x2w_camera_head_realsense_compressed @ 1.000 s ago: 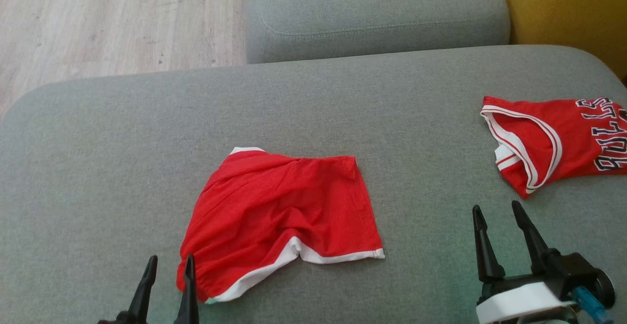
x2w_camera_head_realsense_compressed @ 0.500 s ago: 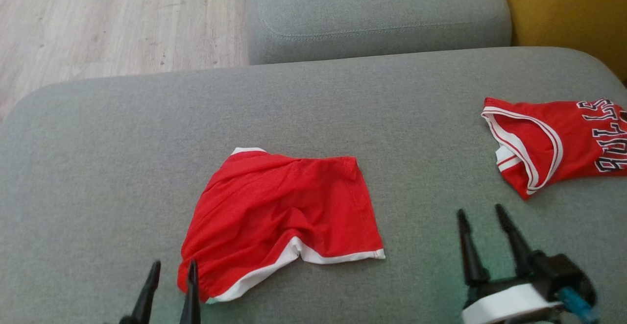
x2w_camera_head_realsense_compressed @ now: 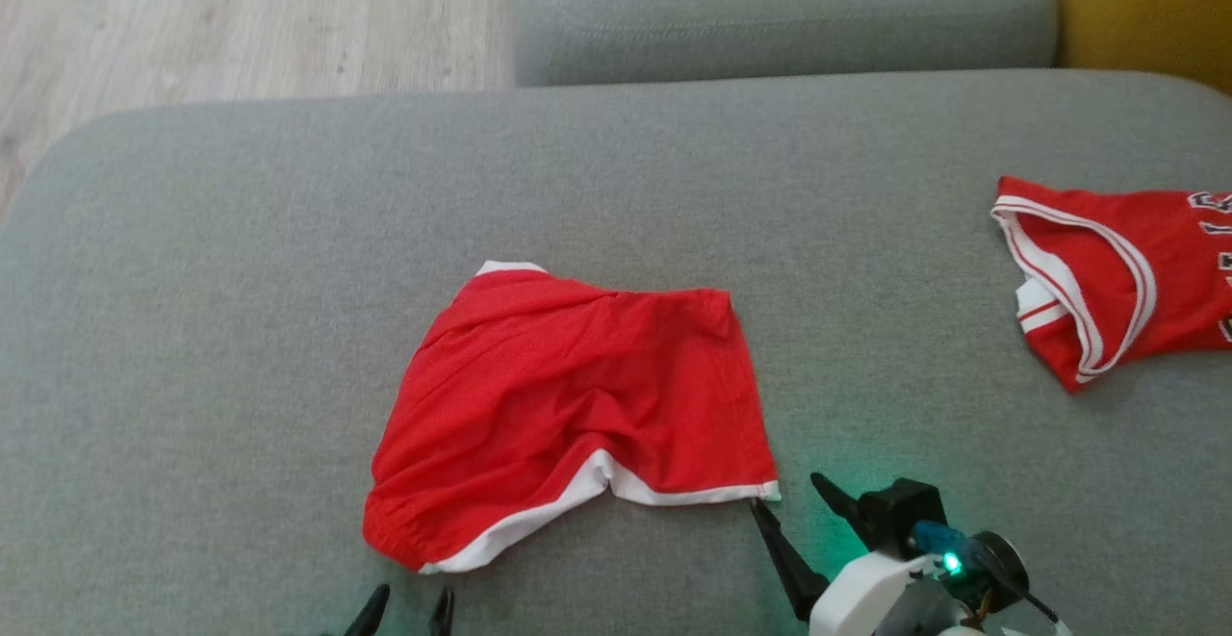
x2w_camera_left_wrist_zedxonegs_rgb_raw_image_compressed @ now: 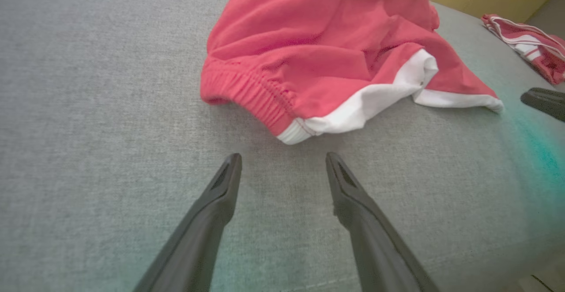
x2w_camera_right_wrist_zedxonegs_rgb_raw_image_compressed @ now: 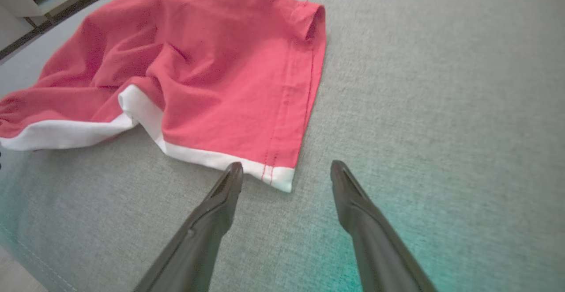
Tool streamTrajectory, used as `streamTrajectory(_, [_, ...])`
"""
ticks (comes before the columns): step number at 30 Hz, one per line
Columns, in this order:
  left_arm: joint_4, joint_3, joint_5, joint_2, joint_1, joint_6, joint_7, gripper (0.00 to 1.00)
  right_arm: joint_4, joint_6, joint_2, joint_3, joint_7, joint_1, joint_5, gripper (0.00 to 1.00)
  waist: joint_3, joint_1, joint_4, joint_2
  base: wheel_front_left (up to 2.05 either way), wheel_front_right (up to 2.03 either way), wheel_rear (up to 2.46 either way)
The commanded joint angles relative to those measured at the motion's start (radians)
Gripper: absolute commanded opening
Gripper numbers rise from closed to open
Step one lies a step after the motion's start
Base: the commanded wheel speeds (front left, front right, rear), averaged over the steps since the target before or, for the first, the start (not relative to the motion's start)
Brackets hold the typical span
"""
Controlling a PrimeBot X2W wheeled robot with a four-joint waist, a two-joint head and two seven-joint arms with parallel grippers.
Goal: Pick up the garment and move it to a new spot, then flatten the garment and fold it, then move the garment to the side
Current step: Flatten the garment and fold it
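Left claw [x2w_camera_left_wrist_zedxonegs_rgb_raw_image_compressed: 283,159]: jaws spread wide, nothing between them; both dark fingers straight, tips level.
Left fingertips [x2w_camera_head_realsense_compressed: 373,607]: at the head view's bottom edge, left of centre.
Right claw [x2w_camera_right_wrist_zedxonegs_rgb_raw_image_compressed: 287,167]: jaws spread wide, empty.
Right wrist [x2w_camera_head_realsense_compressed: 861,590]: white housing, green lamp [x2w_camera_head_realsense_compressed: 951,562] lit; fingers angled up and leftward in the head view.

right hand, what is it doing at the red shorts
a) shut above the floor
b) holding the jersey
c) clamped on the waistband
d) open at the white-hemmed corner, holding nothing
d: the right hand is spread open, with the white-hemmed corner of the red shorts lying unpinched between its fingertips on the grey cushion.
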Motion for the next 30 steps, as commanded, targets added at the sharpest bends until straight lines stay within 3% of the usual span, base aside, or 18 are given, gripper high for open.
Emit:
streamTrajectory(1, [-0.012,0.02,-0.008,0.008,-0.056,0.002,-0.003,1.0,-0.023,0.007,-0.005,0.026,0.012,-0.049,-0.008,1.0,0.013,-0.0001,0.007,0.0,0.0,0.0,0.0])
streamTrajectory(18, [0.086,-0.045,-0.079,0.027,-0.157,0.002,-0.064,1.0,-0.011,0.007,-0.005,0.038,0.047,-0.08,-0.033,1.0,0.058,-0.0001,0.007,0.0,0.0,0.0,0.0])
streamTrajectory(26, [0.072,-0.108,-0.118,0.055,-0.193,0.002,-0.091,0.59,-0.007,0.007,-0.004,0.037,0.043,-0.09,-0.034,1.0,0.07,-0.0001,0.005,0.0,0.0,0.0,0.0])
streamTrajectory(30, [0.072,-0.123,-0.123,0.063,-0.209,0.002,-0.105,0.51,-0.003,0.007,-0.004,0.039,0.043,-0.095,-0.033,1.0,0.072,-0.0001,0.004,0.0,0.0,0.0,0.0])
